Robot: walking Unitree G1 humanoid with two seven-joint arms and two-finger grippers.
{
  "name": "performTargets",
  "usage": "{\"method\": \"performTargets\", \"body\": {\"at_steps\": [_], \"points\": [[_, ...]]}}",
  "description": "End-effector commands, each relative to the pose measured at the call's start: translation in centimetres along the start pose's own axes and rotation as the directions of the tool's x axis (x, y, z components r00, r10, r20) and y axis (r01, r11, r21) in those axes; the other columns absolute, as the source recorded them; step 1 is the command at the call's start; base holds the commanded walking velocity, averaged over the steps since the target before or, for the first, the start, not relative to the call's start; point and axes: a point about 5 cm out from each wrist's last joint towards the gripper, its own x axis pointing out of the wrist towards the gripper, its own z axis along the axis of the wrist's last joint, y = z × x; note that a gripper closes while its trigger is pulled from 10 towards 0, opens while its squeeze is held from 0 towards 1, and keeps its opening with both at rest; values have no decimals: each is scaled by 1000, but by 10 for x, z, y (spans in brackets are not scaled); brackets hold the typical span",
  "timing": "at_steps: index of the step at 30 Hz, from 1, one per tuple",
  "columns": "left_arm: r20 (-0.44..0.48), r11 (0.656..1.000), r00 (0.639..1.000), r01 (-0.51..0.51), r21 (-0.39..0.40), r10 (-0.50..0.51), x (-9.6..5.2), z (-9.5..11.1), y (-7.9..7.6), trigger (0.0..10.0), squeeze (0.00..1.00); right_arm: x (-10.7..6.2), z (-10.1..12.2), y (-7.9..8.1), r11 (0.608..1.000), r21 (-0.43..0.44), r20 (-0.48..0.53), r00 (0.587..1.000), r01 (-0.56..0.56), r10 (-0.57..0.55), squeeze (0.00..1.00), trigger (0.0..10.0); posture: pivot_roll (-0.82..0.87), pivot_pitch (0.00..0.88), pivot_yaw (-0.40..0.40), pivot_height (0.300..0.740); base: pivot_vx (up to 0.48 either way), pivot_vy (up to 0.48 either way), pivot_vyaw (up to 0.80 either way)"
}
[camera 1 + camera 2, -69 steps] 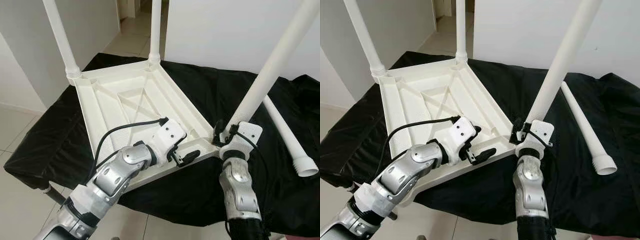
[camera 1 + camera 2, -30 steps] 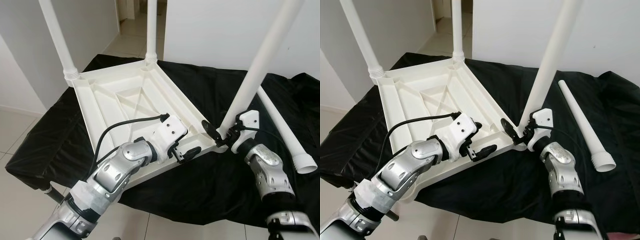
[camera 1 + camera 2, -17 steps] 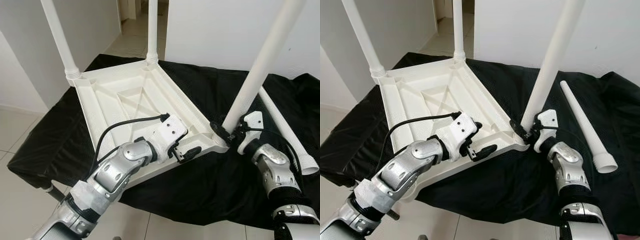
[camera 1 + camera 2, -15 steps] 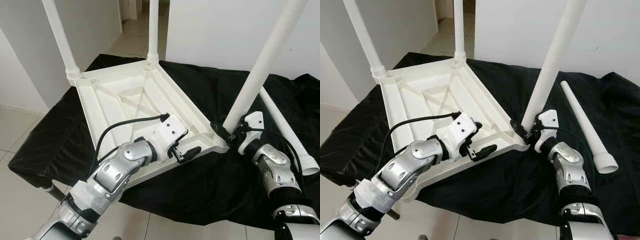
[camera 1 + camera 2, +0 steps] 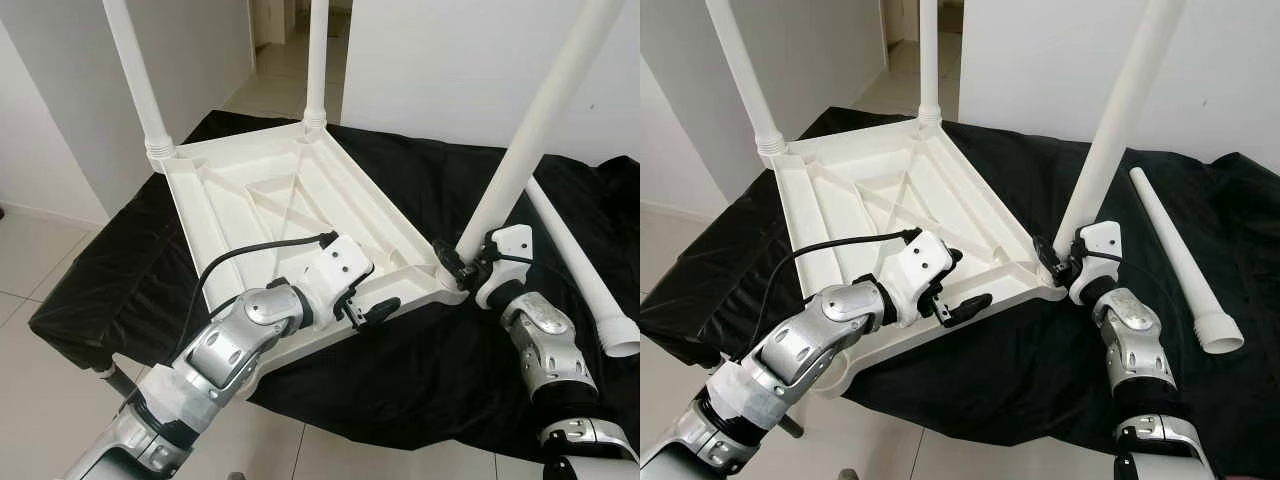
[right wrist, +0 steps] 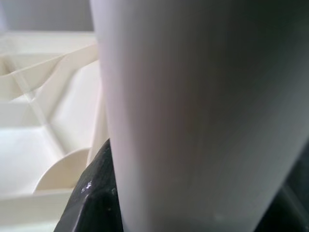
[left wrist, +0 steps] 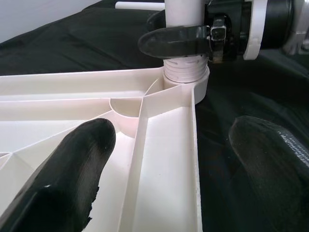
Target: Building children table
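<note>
At about nine o'clock on the black cloth-covered surface (image 5: pixel 130 260) the white plastic children's table top (image 5: pixel 270 200) lies upside down, two white tubular legs (image 5: pixel 135 70) standing in its far corners. The left gripper (image 5: pixel 375 310) hovers at its near edge, fingers (image 7: pixel 72 164) spread astride the rim. Toward three o'clock, the right gripper (image 5: pixel 462 268) pinches the base of a third white leg (image 5: pixel 530 130) seated in the near right corner socket, and a loose fourth white leg (image 5: pixel 1180 260) lies on the cloth beyond.
</note>
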Motion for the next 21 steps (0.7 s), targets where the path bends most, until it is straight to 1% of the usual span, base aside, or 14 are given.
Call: {"method": "performTargets", "body": {"at_steps": [1,2,5,6,7,9,10,11,12,13,14,15,18,21], "points": [[0,990,990,139,-3,-139,-1,-1,-11,10000,0,-11,-22,-3,995,10,-118,989,95,-93,0,10000,-83,0,-22,740,0,0,0],[0,990,990,139,-3,-139,-1,-1,-11,10000,0,-11,-22,-3,995,10,-118,989,95,-93,0,10000,-83,0,-22,740,0,0,0],[-1,991,991,137,-6,-137,-1,-1,-12,10000,0,-16,-26,8,965,29,-137,958,259,-253,0,10000,-83,0,-29,740,0,0,0],[-1,991,991,136,-8,-136,-1,-2,-12,10000,0,-18,-27,14,943,39,-145,935,332,-323,0,10000,-83,0,-29,740,0,0,0],[-1,991,991,136,-8,-136,-1,-2,-12,10000,0,-18,-27,14,943,39,-145,935,332,-323,0,10000,-83,0,-29,740,0,0,0],[-1,991,991,136,-9,-136,-1,-2,-13,10000,0,-20,-27,17,925,46,-151,918,378,-368,0,10000,-83,0,-29,740,0,0,0],[-1,991,991,137,-10,-137,-1,-2,-13,10000,0,-21,-27,22,899,52,-154,893,435,-423,0,10000,-83,0,-31,740,0,0,0],[-1,991,991,137,-10,-137,-1,-2,-13,10000,0,-21,-27,22,899,52,-154,893,435,-423,0,10000,-83,0,-31,740,0,0,0],[-3,990,990,139,-9,-139,-1,-2,-14,10000,0,-25,-27,25,850,76,-172,847,521,-504,0,10000,-80,0,-36,740,0,0,0],[-3,990,990,139,-9,-139,-1,-2,-14,10000,0,-25,-27,25,850,76,-172,847,521,-504,0,10000,-80,0,-36,740,0,0,0],[-3,990,990,140,-9,-140,-1,-2,-14,10000,0,-28,-25,29,795,99,-179,797,598,-577,0,10000,-74,0,-39,740,0,0,0],[-4,990,990,138,-11,-138,-2,-3,-14,10000,0,-30,-24,34,759,133,-187,768,638,-612,0,10000,-73,0,-36,740,0,0,0],[-5,990,990,138,-12,-138,-2,-3,-14,10000,0,-29,-22,38,752,147,-187,764,643,-617,0,10000,-73,0,-34,740,0,0,0],[-6,990,990,141,-12,-141,-3,-3,-15,10000,0,-28,-15,42,762,146,-171,775,630,-608,0,10000,-67,0,-36,740,0,0,0]]}}
